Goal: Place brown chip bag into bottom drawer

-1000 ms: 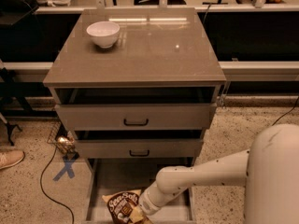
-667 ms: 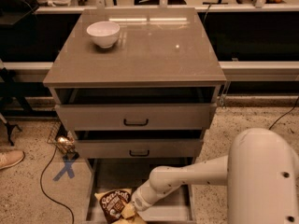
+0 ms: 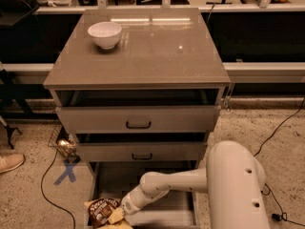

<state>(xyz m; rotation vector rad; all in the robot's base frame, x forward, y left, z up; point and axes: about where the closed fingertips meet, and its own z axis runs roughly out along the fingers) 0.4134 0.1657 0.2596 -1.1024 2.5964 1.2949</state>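
The chip bag (image 3: 101, 212) is down at the front-left corner of the bottom drawer (image 3: 143, 178), right at the lower edge of the view and partly cut off. It's a crinkly foil bag: light, soft, mostly air and slippery. It'll buckle wherever it's squeezed, and the chips inside would crush under a hard pinch. I'd say the best hold is a flat sealed end or a fold of slack film, not the puffy middle.

The gripper (image 3: 122, 213) is right against the bag's right side, low over the drawer front. I honestly can't tell how far open it is, or whether it has the bag or is only touching it. The bag's left end looks like it might overlap the drawer's left wall, but the view's too tight down there to be sure.

Room-wise, the drawer is pulled well out, with a bare flat floor behind the bag and low sides. The arm (image 3: 176, 187) comes in from the right across the drawer. The middle drawer (image 3: 141, 151) hangs just above the back, so I'd lift out toward the front. The bowl (image 3: 105, 34) on the cabinet top is well clear.
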